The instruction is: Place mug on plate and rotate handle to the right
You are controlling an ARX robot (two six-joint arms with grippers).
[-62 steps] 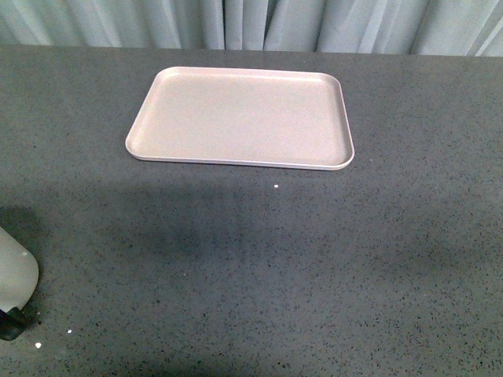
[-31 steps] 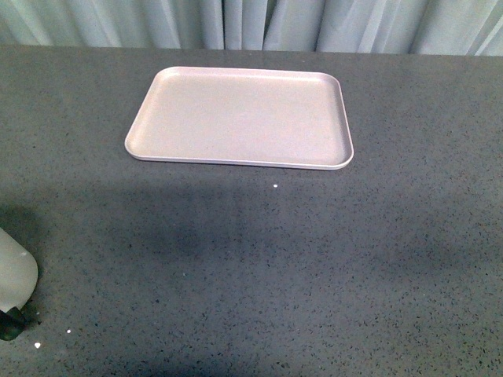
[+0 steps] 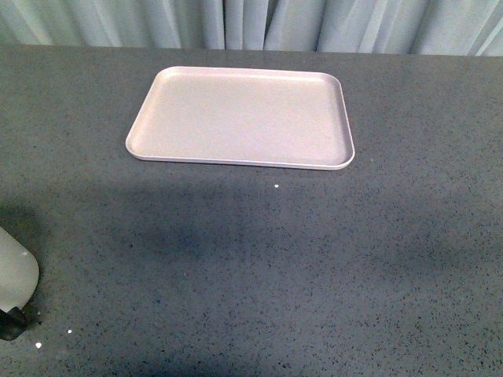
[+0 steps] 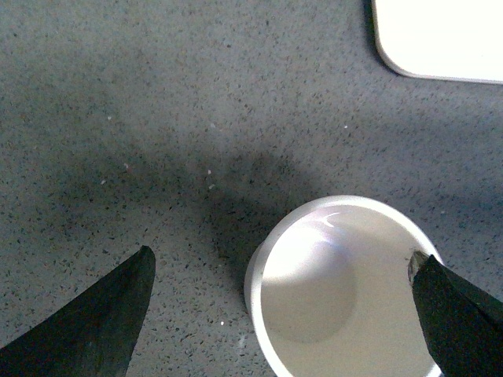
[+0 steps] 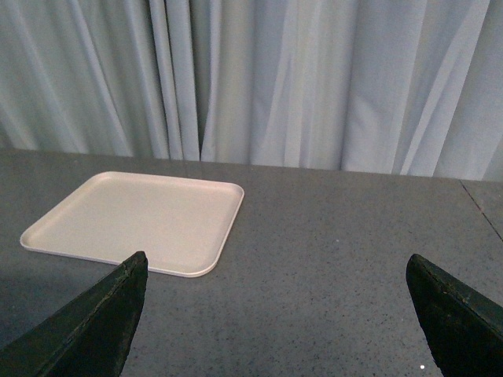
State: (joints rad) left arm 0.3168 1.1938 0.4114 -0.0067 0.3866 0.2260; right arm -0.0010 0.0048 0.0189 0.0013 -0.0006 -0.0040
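The white mug [image 4: 330, 298] stands upright on the grey table, seen from above in the left wrist view, its inside empty. My left gripper [image 4: 281, 263] is open above it; one fingertip [image 4: 428, 283] is over the rim, the other [image 4: 130, 290] is off to the side over bare table. The handle is hidden in that view. In the front view a white rounded shape [image 3: 16, 275] with a black piece [image 3: 9, 322] at the lower left edge looks like the mug and my left gripper's fingertip. The cream-pink plate [image 3: 236, 118] lies empty further back. My right gripper [image 5: 277, 265] is open and empty, high above the table.
The plate's corner shows in the left wrist view [image 4: 440, 39], a short way from the mug. The plate also shows in the right wrist view [image 5: 134, 220]. Pale curtains [image 5: 275, 78] hang behind the table's far edge. Small white specks [image 3: 276, 185] dot the table.
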